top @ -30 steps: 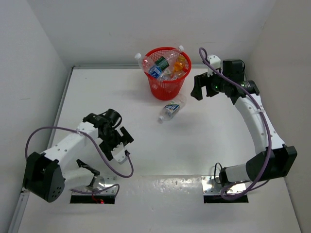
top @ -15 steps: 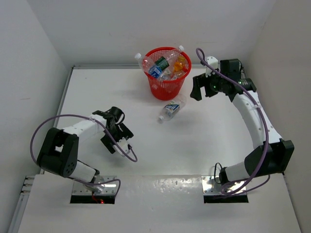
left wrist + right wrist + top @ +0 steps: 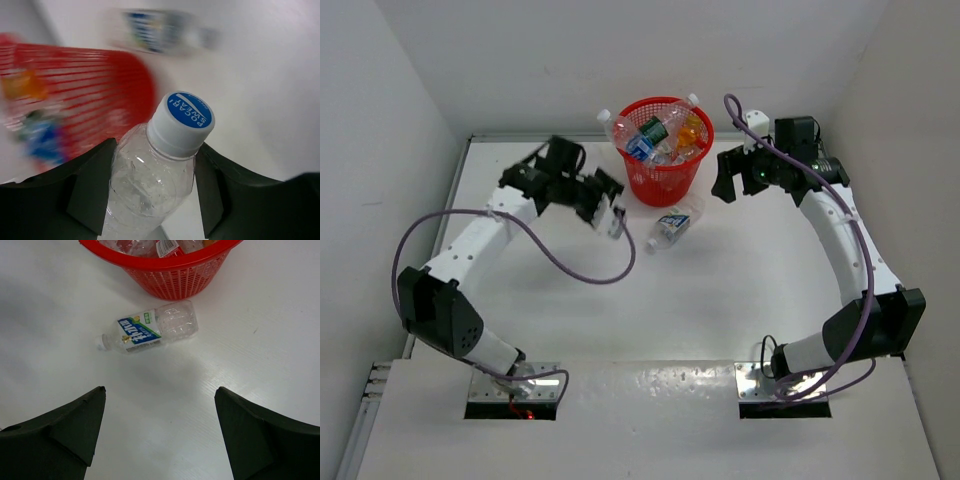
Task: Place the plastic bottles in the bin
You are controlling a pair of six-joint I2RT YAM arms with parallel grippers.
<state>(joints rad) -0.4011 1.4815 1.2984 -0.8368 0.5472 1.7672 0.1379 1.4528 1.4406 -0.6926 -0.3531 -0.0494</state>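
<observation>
Left gripper (image 3: 607, 210): it pinches a clear bottle (image 3: 150, 190) with a white and blue cap (image 3: 182, 120). There is one finger on each side.
Basket: the red mesh basket (image 3: 663, 175) stands just beside the left gripper, and I cannot tell if they touch.
Inside the basket: many bottles (image 3: 660, 135) are heaped up to the rim.
Right gripper (image 3: 160, 390): its fingers are spread wide with nothing between them.
Loose bottle (image 3: 150, 330): it lies on its side ahead of the right gripper, near the foot of the basket.
Room to move: there is bare white table (image 3: 720, 290) around the loose bottle except on the basket's side. The back wall (image 3: 620, 60) is close behind the basket.
</observation>
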